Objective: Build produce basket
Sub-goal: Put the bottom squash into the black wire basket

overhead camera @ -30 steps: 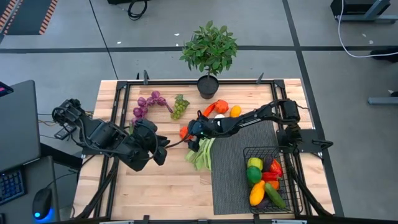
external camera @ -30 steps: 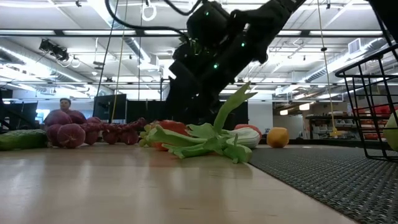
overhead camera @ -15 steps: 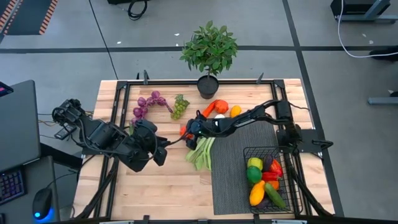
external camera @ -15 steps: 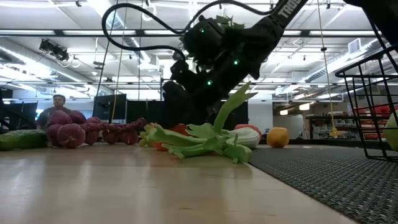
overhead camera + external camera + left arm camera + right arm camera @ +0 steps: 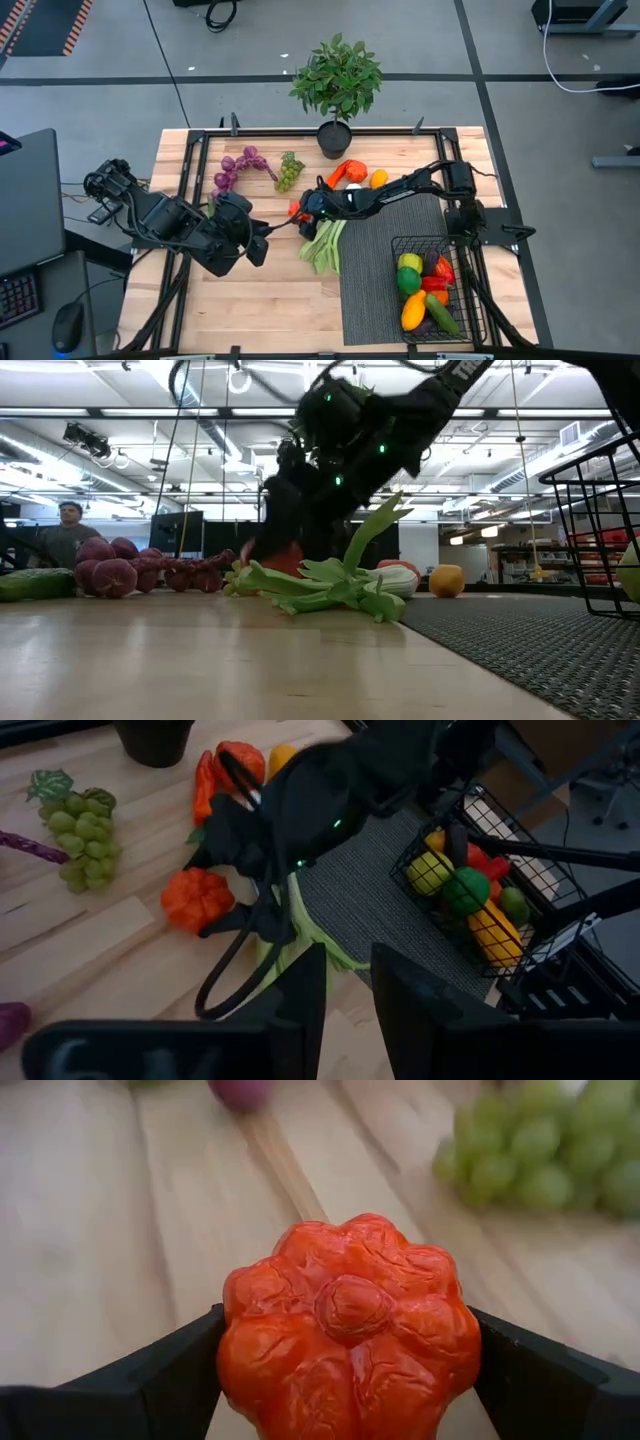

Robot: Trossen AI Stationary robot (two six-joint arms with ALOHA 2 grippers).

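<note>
A red-orange lobed, pumpkin-shaped fruit [image 5: 348, 1330] lies on the wooden table just left of the leek [image 5: 325, 243]. My right gripper [image 5: 300, 213] reaches in from the right, with one finger on each side of the fruit. Purple onions [image 5: 238, 168] and green grapes [image 5: 289, 170] lie at the far left. More orange and yellow produce [image 5: 358, 175] lies by the plant pot. The black wire basket [image 5: 470, 318] stands on the grey mat at the near right and holds several pieces. My left gripper [image 5: 348, 1000] hangs above the table's left side, slightly open and empty. My right gripper has the pumpkin-shaped fruit between its two fingers, which lie against opposite lobed sides [image 5: 232, 1350]. The fingers [image 5: 160, 1385] slant down from the table's right side. The fruit's stem end faces the wrist camera. In the low view, leek leaves hide its underside.
A potted leafy plant [image 5: 337, 85] stands at the middle of the far edge. The ribbed grey mat [image 5: 380, 280] covers the near right. There is bare wood at the near left. A person [image 5: 68, 530] is in the room behind the table.
</note>
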